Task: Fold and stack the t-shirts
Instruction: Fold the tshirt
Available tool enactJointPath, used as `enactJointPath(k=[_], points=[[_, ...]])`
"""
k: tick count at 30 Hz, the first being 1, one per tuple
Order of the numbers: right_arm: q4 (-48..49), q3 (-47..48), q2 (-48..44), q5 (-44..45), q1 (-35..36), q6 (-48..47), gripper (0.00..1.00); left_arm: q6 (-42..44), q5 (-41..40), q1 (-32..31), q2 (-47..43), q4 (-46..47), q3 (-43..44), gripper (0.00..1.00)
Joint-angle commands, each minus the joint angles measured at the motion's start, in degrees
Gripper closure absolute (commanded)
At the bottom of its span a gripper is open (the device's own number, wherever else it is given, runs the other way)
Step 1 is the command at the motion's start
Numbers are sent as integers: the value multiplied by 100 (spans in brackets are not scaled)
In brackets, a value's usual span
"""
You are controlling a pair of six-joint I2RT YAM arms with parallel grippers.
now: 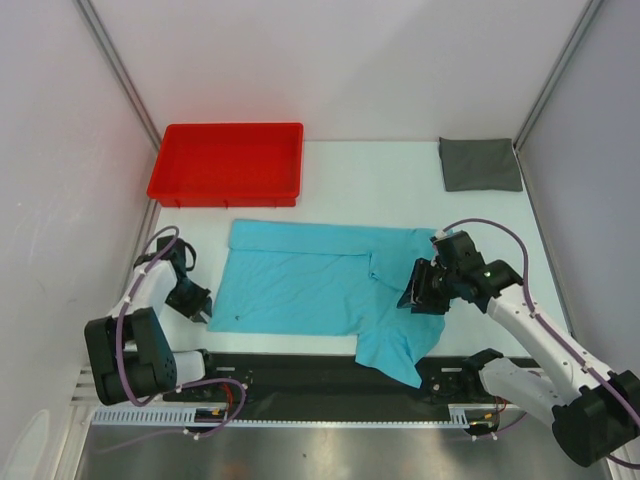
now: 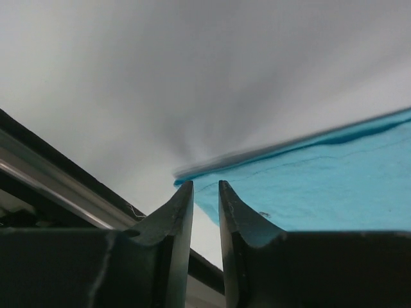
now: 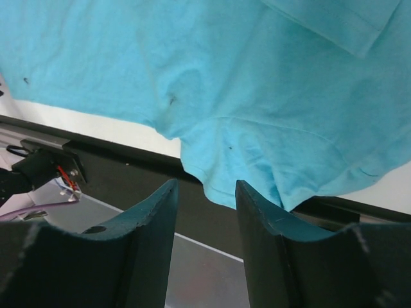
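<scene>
The turquoise t-shirt (image 1: 310, 280) lies spread across the table's near half, one sleeve hanging over the black front strip. A dark grey t-shirt (image 1: 480, 163) rests as a small folded rectangle at the back right. My left gripper (image 1: 202, 312) sits low at the turquoise shirt's near left corner. In the left wrist view its fingers (image 2: 205, 185) stand a narrow gap apart, the shirt corner (image 2: 321, 186) just beyond the tips and nothing between them. My right gripper (image 1: 418, 290) hovers over the shirt's right side. Its fingers (image 3: 207, 183) are apart above the sleeve hem (image 3: 257, 83), holding nothing.
A red plastic tray (image 1: 225, 197) stands at the back left. A black strip (image 1: 300, 375) and a metal rail run along the table's near edge, by the arm bases. White walls close in the left, right and back.
</scene>
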Motion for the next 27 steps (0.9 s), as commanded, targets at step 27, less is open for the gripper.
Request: enactJointPath(k=[27], points=[[-362, -847, -1127, -295, 234, 367, 51, -228, 147, 188, 246, 122, -290, 68]])
